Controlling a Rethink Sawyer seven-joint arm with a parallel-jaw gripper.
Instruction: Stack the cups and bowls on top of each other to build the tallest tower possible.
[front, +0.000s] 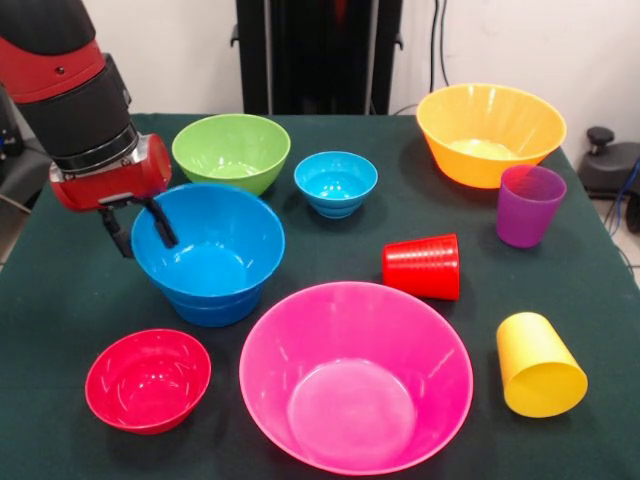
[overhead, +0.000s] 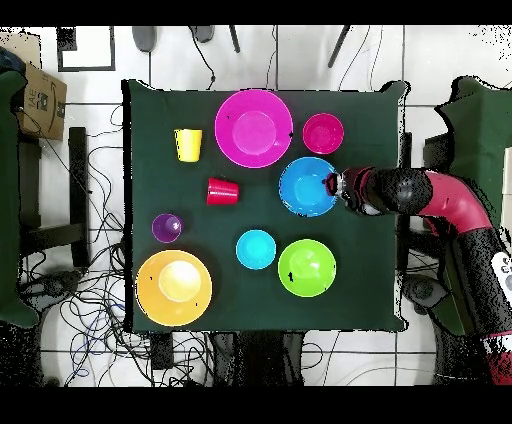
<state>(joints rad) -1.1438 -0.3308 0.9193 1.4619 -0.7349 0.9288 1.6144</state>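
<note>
While overhead hides it, front shows gripper spread, straddling blue bowls' rim.

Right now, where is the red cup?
In the front view the red cup lies on its side right of center, between the blue bowls and the yellow cup.

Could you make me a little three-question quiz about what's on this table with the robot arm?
1. True or false: the purple cup stands upright.
2. Which cups lie on their sides?
A. red and yellow
B. purple and red
C. all three
3. Fill in: the gripper straddles the rim of the ___ bowl.

Key:
1. True; its open mouth faces up, beside the orange bowl.
2. A; the red cup and yellow cup lie tipped over.
3. Blue; the blue bowls sit nested, one finger inside the rim, one outside.
</note>
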